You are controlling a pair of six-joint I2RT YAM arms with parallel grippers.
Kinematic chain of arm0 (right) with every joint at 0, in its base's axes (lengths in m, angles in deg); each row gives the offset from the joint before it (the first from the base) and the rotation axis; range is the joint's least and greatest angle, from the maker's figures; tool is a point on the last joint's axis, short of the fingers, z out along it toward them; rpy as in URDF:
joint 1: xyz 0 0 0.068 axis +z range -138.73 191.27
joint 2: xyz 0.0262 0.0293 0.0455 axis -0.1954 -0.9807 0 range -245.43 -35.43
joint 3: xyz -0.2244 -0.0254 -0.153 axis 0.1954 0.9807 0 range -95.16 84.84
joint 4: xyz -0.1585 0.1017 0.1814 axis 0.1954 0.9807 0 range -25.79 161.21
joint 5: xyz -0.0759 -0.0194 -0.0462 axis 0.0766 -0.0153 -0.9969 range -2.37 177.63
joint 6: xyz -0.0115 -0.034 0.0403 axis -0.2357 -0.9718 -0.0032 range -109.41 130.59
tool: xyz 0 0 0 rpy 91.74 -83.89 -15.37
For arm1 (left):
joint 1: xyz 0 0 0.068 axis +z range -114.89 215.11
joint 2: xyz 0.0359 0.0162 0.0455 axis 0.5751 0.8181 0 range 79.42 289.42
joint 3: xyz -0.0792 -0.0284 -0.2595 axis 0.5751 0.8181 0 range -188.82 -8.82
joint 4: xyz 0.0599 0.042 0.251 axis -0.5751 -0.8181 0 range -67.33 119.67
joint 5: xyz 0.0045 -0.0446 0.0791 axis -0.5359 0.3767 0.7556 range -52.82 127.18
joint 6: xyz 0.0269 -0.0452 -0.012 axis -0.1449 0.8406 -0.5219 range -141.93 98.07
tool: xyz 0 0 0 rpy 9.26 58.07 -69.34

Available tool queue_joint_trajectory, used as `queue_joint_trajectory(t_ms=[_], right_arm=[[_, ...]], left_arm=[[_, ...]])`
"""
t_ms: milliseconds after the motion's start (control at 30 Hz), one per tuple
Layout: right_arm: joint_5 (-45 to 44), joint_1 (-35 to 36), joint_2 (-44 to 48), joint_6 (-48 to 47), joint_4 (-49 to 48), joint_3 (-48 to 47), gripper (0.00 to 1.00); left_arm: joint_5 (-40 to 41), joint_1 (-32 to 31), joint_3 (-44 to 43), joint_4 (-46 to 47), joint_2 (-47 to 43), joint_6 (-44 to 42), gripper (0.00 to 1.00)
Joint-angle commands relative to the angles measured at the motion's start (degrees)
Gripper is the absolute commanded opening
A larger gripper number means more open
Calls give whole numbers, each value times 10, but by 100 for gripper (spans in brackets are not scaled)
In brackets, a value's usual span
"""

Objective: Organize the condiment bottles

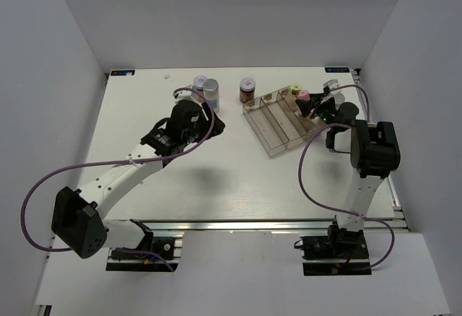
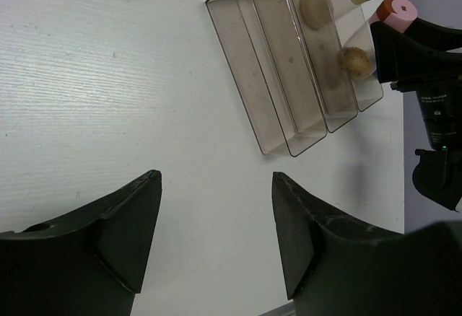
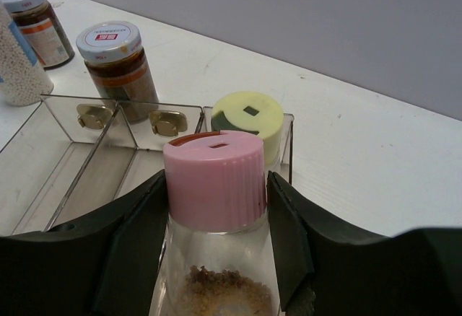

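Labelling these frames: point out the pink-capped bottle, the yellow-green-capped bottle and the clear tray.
pink-capped bottle [image 3: 215, 179], right wrist view, cap side.
yellow-green-capped bottle [image 3: 249, 117], right wrist view, cap top.
clear tray [image 2: 249, 78], left wrist view, bare compartment floor.

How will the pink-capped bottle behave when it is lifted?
The pink-capped bottle is probably rigid and light: small, clear-walled, with granules not reaching the cap. Its smooth body may slip; the ribbed cap likely grips better.
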Motion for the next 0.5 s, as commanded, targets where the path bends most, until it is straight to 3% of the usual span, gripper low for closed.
queue_joint_trajectory(t_ms=[0, 200, 467], right_arm=[[-11, 3, -8, -4, -52, -21, 56], [-5, 3, -8, -15, -56, -4, 66], [2, 3, 0, -18, -58, 14, 69]], left_arm=[[-5, 0, -21, -4, -4, -1, 72], [-5, 0, -22, -6, -1, -2, 72], [-6, 0, -21, -6, 1, -3, 72]])
